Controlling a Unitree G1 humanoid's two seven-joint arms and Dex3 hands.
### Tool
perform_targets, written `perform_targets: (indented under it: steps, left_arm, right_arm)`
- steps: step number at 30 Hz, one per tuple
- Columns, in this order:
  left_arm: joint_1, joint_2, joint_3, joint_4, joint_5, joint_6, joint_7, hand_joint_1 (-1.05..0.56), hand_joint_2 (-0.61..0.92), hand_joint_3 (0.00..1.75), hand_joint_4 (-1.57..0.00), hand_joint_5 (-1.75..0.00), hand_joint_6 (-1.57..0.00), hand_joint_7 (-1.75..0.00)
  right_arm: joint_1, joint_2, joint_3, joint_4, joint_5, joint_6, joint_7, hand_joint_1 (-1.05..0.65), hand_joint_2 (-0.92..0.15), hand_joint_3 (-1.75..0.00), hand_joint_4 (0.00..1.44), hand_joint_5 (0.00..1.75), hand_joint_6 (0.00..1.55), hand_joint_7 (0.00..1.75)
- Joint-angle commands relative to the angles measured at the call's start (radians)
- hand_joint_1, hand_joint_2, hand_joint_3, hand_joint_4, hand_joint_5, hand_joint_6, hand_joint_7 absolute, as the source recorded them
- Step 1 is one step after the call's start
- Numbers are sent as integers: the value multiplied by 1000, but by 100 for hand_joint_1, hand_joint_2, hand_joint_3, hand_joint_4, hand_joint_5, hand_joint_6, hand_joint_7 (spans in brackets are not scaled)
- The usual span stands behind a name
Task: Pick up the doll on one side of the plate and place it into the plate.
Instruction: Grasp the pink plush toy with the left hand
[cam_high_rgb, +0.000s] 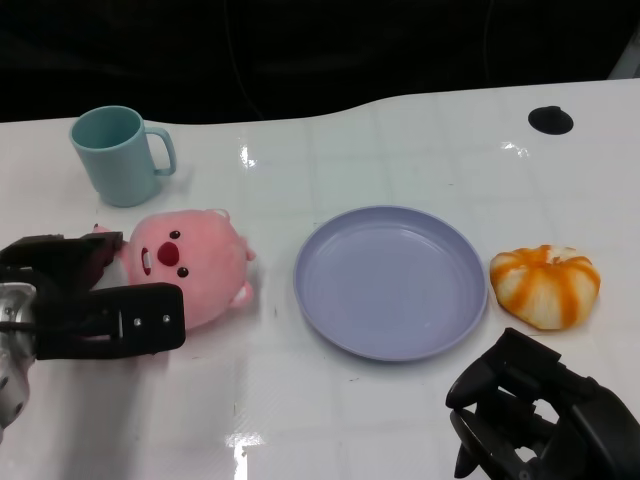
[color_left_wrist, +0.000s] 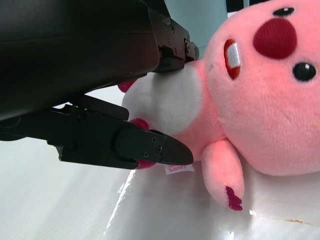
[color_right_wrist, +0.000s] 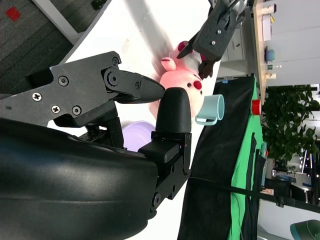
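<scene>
Fingers of the spread left hand (cam_high_rgb: 95, 300) hide part of the doll (cam_high_rgb: 195, 262); right hand (cam_high_rgb: 545, 420) holds nothing.

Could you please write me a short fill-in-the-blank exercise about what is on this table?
1. The doll lying beside the plate is ____ in colour.
2. The mug stands behind the ____.
3. The left hand has its fingers around the ____.
4. The orange-striped pumpkin lies on the plate's ____ side.

Missing words: pink; doll; doll; right
</scene>
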Motion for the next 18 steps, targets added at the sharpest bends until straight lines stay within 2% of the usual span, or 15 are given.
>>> perform_targets:
  steps: [1, 3, 5, 8, 9, 10, 11, 12, 13, 15, 16, 18]
  left_arm:
    - [-25, -19, -30, 84, -15, -17, 1, -53, 89, 0, -10, -8, -15, -1]
    - [-38, -39, -47, 142, -14, -23, 29, -38, 86, 0, -18, -10, -23, -3]
    - [-47, -55, -58, 189, -17, -23, 50, -29, 85, 0, -25, -11, -29, -4]
    - [-55, -70, -71, 235, -19, -22, 87, -25, 86, 0, -34, -9, -39, -4]
    - [-56, -73, -75, 246, -18, -24, 102, -24, 88, 1, -44, -11, -51, -6]
    - [-57, -75, -85, 267, -8, -38, 147, -23, 88, 1, -48, -10, -56, -6]
    - [-58, -77, -92, 287, -1, -55, 191, -24, 90, 2, -66, -21, -73, -14]
    - [-60, -78, -98, 308, 2, -72, 231, -25, 91, 5, -75, -58, -89, -26]
    - [-63, -80, -103, 329, 2, -88, 268, -26, 92, 7, -76, -85, -95, -32]
    - [-69, -82, -112, 366, 0, -123, 329, -27, 92, 9, -75, -124, -100, -42]
    - [-71, -81, -116, 380, 0, -138, 352, -26, 92, 7, -73, -152, -94, -69]
    - [-76, -79, -123, 400, -3, -157, 379, -24, 92, 7, -74, -170, -75, -126]
  right_arm:
    - [5, -5, -3, -14, 9, 9, -3, -34, -89, -56, 60, 172, 49, 159]
    - [6, -3, 0, -17, 5, 10, -7, -34, -89, -56, 61, 172, 49, 159]
    - [8, -4, 1, -22, 0, 14, -11, -35, -89, -56, 61, 172, 50, 159]
    - [10, -7, 0, -26, 4, 14, -10, -35, -89, -56, 62, 172, 50, 159]
    - [11, -7, -1, -26, 8, 14, -9, -34, -90, -56, 61, 172, 50, 159]
    - [11, -8, -2, -25, 10, 11, -6, -34, -90, -56, 61, 172, 49, 158]
    - [12, -9, -3, -23, 13, 10, -4, -34, -90, -56, 61, 172, 49, 158]
    - [12, -9, -3, -22, 17, 9, -3, -34, -90, -55, 60, 172, 49, 158]
    - [12, -8, -4, -21, 21, 7, -1, -34, -90, -55, 60, 172, 49, 158]
    - [12, -7, -4, -21, 23, 10, -2, -34, -90, -55, 60, 172, 48, 158]
    - [12, -7, -4, -22, 21, 12, -3, -34, -89, -55, 60, 172, 49, 158]
    - [12, -6, -2, -24, 17, 15, -5, -34, -89, -56, 61, 171, 49, 158]
